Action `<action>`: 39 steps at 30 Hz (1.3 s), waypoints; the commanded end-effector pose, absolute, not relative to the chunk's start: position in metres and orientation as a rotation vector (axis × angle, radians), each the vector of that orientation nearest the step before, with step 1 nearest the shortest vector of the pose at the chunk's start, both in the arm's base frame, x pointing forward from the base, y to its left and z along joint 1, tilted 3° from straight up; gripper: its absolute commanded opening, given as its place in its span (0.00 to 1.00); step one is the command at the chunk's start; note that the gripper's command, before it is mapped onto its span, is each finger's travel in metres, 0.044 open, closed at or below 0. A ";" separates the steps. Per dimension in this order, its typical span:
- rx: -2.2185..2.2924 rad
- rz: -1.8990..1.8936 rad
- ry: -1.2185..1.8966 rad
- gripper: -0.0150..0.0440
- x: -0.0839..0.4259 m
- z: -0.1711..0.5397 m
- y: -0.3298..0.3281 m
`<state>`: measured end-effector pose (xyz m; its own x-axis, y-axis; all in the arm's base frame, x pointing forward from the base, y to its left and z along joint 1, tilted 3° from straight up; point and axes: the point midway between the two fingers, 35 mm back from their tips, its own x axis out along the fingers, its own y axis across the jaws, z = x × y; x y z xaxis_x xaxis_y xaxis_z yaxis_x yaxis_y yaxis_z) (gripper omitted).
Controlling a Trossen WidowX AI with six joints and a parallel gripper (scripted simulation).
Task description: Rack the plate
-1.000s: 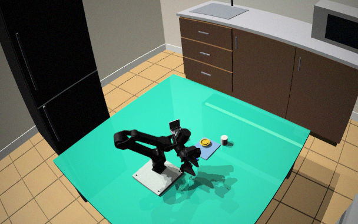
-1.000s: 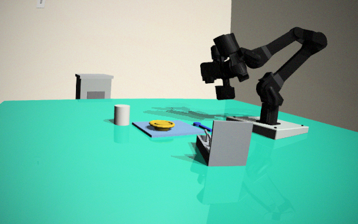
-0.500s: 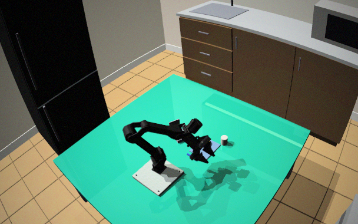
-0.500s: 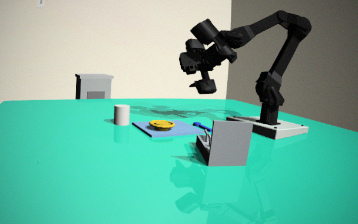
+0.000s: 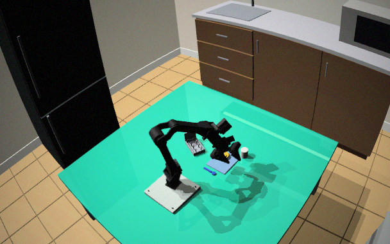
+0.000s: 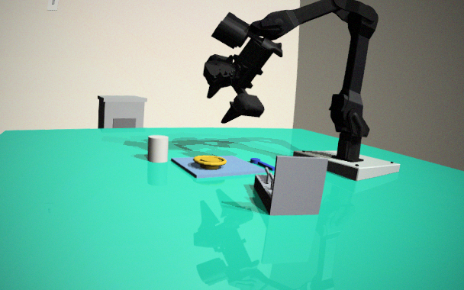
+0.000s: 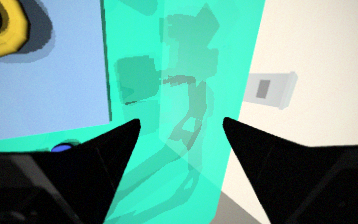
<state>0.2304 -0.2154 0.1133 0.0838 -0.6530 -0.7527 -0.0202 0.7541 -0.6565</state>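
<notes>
With its fingers spread wide and nothing between them, the gripper hangs tilted in the air above the table. In the wrist view the fingertips stand apart, table and wall showing through the gap. Below the gripper, well apart from it, the yellow plate lies flat, its rim upward, on a blue mat. The wrist view catches only part of the plate, at the upper left corner. Just beside the mat, on the side toward the arm's base, lies a small blue utensil. Near the opposite side of the mat a white cylinder stands upright. The dish rack also stands on the table, near the mat but not touching it, with an upright panel at one end; no plate stands in it. From the light base, the black arm rises and bends over toward the mat, carrying the gripper at its end.
</notes>
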 end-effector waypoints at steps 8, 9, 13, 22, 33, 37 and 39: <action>-0.285 -0.261 1.474 0.93 0.286 0.092 -0.171; -0.257 -0.243 1.482 0.93 0.290 0.090 -0.166; -0.140 -0.173 1.518 0.93 0.305 0.085 -0.147; 0.026 -0.091 1.580 0.93 0.322 0.079 -0.117; 0.026 -0.091 1.580 0.93 0.322 0.070 -0.118; 0.026 -0.091 1.580 0.93 0.323 0.063 -0.118; 0.026 -0.091 1.580 0.93 0.323 0.060 -0.118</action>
<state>0.3252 -0.1196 0.0709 0.0037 -0.0507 -0.9987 0.0691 0.9963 -0.0503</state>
